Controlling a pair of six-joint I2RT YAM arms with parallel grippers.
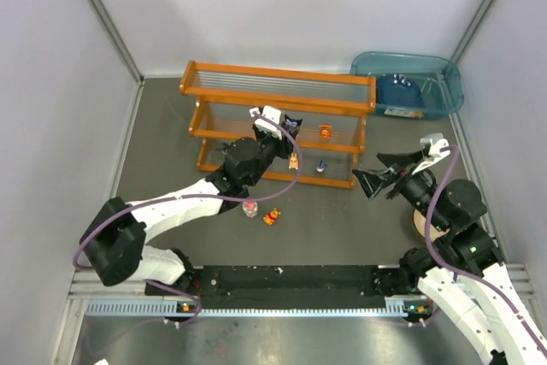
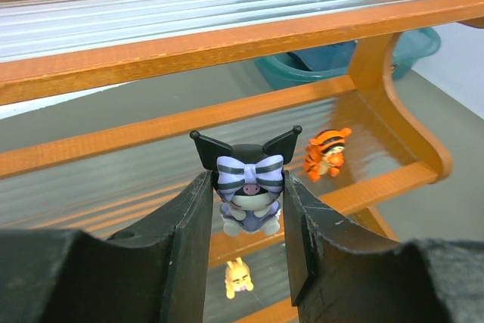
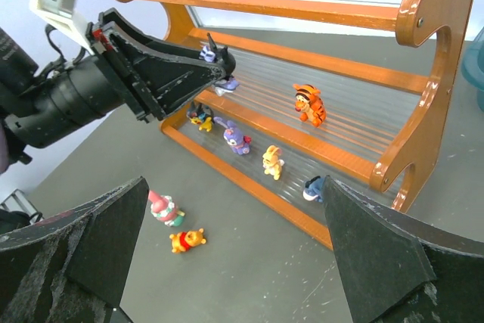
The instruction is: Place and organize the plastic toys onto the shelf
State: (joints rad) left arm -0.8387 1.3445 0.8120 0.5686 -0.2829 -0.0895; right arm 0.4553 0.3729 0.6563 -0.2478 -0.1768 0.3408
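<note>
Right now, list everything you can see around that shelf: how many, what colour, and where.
shelf: one, orange, three tiers, far side of the table
tiger toy: one, orange, middle tier
bottom-tier toys: four: black-yellow toy, purple toy, yellow toy, dark blue toy
loose toys: two: pink-white toy, yellow-red toy, on the table in front of the shelf
black-eared toy: one, black and purple, held at the middle tier
bin: one, teal, far right; blue item inside
left claw: shut on the black-eared toy
right claw: open, empty, right of the shelf
</note>
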